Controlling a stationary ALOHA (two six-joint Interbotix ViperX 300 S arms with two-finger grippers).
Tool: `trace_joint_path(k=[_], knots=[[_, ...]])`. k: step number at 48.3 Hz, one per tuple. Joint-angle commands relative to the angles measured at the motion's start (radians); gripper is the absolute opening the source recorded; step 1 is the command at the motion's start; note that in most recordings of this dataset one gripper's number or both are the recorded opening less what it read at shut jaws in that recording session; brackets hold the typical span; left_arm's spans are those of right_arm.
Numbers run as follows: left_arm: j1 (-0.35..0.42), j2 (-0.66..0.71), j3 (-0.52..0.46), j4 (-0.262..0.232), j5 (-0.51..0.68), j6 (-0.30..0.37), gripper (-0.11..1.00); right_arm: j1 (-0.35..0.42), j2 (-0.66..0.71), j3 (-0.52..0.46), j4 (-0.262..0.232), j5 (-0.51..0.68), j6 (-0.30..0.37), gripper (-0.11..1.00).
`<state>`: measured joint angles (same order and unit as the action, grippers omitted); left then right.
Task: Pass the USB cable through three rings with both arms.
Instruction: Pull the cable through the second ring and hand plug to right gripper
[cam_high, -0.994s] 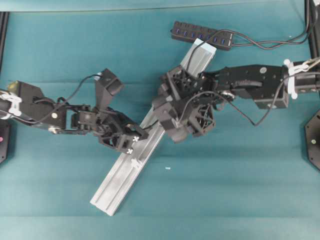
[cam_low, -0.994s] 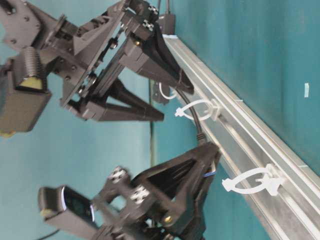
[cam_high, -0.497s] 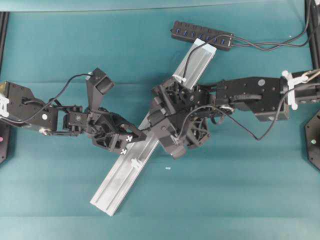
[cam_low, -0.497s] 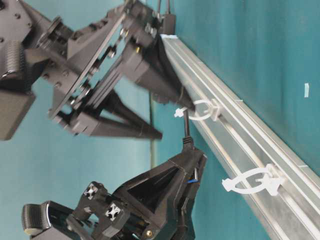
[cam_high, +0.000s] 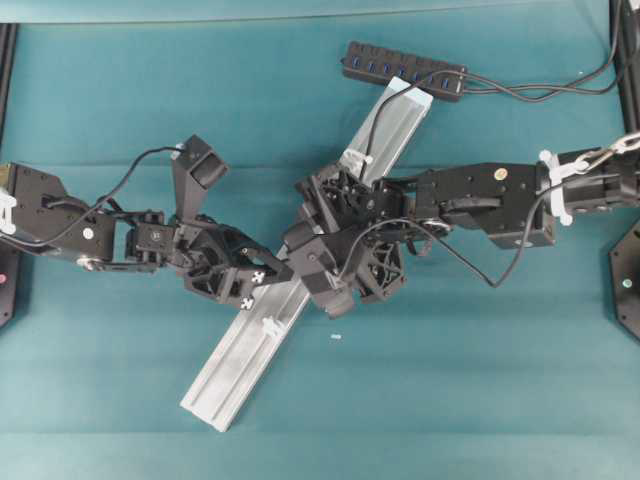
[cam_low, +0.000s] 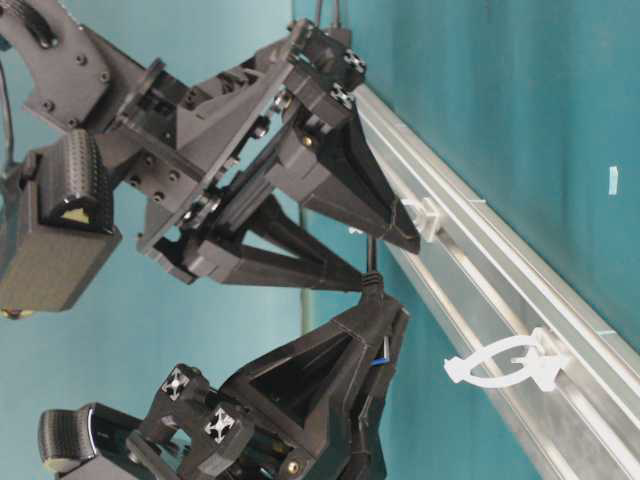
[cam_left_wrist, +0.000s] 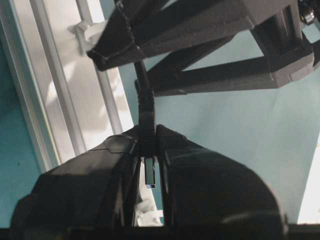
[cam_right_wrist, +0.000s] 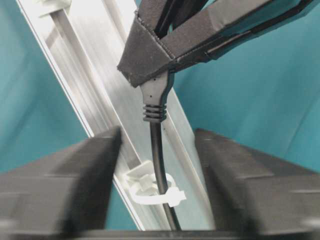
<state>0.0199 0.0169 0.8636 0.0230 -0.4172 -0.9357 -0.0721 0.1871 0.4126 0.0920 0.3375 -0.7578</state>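
While left gripper (cam_left_wrist: 148, 150) clamps USB cable (cam_right_wrist: 156, 145) plug, right gripper (cam_right_wrist: 157, 150) jaws straddle cord, part-open, gripping nothing; cord threads ring (cam_right_wrist: 150, 190) on rail (cam_high: 250, 340).

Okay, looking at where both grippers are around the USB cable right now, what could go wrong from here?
1. The right gripper stands open astride the USB cable, close beside a ring; closing off-centre could miss the thin cord or catch the ring.
2. The left gripper pinches the cable only at its plug end; a sideways tug could slip it free.
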Motion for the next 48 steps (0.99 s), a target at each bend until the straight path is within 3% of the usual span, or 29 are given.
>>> trace_joint_path(k=[1, 8, 10, 31, 35, 43, 48], knots=[[-0.005, -0.051, -0.011, 0.003, -0.011, 0.005, 0.11, 0.005, 0.002, -0.020, 0.000, -0.002, 0.044, 0.50], [-0.005, -0.051, -0.009, 0.003, -0.012, 0.005, 0.11, 0.005, 0.002, -0.034, -0.005, 0.002, 0.075, 0.12], [-0.005, -0.051, -0.012, 0.003, -0.017, 0.005, 0.11, 0.005, 0.003, -0.038, -0.005, 0.005, 0.074, 0.07], [-0.002, -0.063, 0.014, 0.003, -0.028, 0.031, 0.11, 0.005, 0.014, -0.064, -0.084, 0.077, 0.071, 0.06], [-0.003, -0.069, 0.020, 0.003, -0.028, 0.032, 0.24, 0.005, 0.018, -0.071, -0.103, 0.095, 0.069, 0.06], [-0.006, -0.118, 0.044, 0.003, 0.011, 0.031, 0.73, 0.006, 0.034, -0.084, -0.126, 0.114, 0.066, 0.06], [-0.008, -0.172, 0.061, 0.005, 0.098, 0.034, 0.95, 0.009, 0.038, -0.091, -0.133, 0.130, 0.041, 0.06]])
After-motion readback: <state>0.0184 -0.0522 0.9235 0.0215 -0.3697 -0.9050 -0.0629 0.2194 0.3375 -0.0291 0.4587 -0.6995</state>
